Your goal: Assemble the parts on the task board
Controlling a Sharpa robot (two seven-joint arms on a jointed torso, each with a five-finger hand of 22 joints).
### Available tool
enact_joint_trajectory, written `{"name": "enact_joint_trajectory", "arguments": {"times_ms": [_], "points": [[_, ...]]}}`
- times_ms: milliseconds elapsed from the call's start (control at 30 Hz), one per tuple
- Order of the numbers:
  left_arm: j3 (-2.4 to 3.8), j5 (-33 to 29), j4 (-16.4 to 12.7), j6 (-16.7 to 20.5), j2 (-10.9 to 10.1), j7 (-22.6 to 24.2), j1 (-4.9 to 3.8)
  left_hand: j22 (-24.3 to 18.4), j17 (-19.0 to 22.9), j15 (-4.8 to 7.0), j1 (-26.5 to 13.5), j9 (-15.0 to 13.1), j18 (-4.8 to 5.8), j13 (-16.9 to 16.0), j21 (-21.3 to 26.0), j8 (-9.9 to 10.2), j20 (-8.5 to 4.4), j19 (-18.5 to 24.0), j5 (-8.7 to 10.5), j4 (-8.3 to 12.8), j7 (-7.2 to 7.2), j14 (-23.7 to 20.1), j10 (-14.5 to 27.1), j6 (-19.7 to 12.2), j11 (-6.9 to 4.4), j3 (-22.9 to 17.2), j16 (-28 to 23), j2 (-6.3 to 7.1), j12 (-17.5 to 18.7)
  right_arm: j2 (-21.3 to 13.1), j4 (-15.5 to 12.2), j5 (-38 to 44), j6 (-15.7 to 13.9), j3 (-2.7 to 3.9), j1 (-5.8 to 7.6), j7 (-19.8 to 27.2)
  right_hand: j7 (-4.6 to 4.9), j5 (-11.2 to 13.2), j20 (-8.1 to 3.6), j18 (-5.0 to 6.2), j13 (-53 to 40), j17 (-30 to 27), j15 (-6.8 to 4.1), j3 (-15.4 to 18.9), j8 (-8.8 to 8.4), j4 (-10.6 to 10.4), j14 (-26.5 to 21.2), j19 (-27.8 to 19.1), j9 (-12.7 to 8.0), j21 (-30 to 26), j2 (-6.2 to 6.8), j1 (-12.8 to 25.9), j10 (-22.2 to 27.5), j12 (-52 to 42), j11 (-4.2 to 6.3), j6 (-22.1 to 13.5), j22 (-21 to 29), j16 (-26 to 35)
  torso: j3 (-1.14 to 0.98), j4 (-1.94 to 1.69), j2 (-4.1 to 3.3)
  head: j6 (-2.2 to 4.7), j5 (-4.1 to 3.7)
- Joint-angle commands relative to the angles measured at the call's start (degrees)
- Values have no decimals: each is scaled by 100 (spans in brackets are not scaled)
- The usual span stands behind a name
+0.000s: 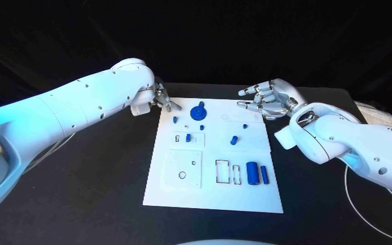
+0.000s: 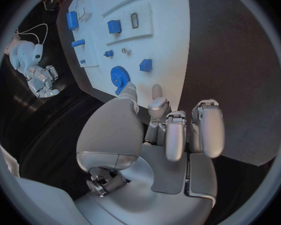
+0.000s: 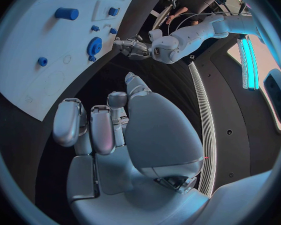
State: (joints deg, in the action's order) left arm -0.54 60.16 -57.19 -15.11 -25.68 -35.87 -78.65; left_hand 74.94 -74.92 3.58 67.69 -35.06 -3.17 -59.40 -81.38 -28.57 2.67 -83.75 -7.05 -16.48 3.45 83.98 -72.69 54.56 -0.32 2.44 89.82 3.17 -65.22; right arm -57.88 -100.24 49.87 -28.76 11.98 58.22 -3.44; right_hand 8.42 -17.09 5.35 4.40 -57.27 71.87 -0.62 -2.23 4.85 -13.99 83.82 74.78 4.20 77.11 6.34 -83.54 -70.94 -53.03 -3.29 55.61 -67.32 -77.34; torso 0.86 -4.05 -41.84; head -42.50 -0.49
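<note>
- I have the left robot hand (image 1: 157,101) empty, fingers loosely apart, at the task board's (image 1: 214,194) far left corner, near the blue gear (image 1: 199,112), ready to reach.
- Right robot hand (image 1: 268,100) waits off the far right corner, loosely curled, holding nothing.
- Parts (image 1: 253,173) lie on the board.

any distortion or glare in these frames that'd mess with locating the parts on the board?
Head view: task board evenly lit, edges straight, blue gear crisp. Left wrist view: fisheye bends the board's edge, left hand covers the middle. Right wrist view: board curved and bright but not washed out, right hand in front, cyan light strip glaring at one side.
</note>
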Motion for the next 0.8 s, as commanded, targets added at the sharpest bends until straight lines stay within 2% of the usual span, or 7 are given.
{"name": "enact_joint_trajectory", "arguments": {"times_ms": [33,333,800], "points": [[-1,204,7,-314,38,8,10,437,-1508,28,5,-10,37,-13,-38,-22,-10,-62,32,-13,4,602,-38,37,-17,39,18,-53,-34,6,-9,34,62,0,-5,76,-6,-13,-5,83,-1,-1,-40,-18,2,-9,223,-29,-8,-18,-16,11,46,15,7,11,7,22,0,-10,7,-8,9],[-4,192,-15,-570,66,-12,40,485,-1508,52,17,-62,49,-90,-72,-96,-32,-87,21,-12,-30,602,-100,82,-46,83,18,-139,-113,17,13,16,25,1,-5,99,-6,-47,-7,82,0,-1,-42,-35,0,1,225,-23,-8,-20,-35,-8,41,5,9,12,4,27,-3,3,8,-15,23],[-5,110,-23,-585,96,28,64,498,-1508,74,94,-109,51,-111,-78,-148,-54,-94,-28,6,-55,602,-125,90,-70,99,18,-223,-140,35,33,-35,-13,1,-5,111,-6,-82,-8,81,6,0,-44,-48,-1,11,228,-18,-9,-23,-45,-21,41,2,10,14,4,30,-1,0,6,-33,22]]}}
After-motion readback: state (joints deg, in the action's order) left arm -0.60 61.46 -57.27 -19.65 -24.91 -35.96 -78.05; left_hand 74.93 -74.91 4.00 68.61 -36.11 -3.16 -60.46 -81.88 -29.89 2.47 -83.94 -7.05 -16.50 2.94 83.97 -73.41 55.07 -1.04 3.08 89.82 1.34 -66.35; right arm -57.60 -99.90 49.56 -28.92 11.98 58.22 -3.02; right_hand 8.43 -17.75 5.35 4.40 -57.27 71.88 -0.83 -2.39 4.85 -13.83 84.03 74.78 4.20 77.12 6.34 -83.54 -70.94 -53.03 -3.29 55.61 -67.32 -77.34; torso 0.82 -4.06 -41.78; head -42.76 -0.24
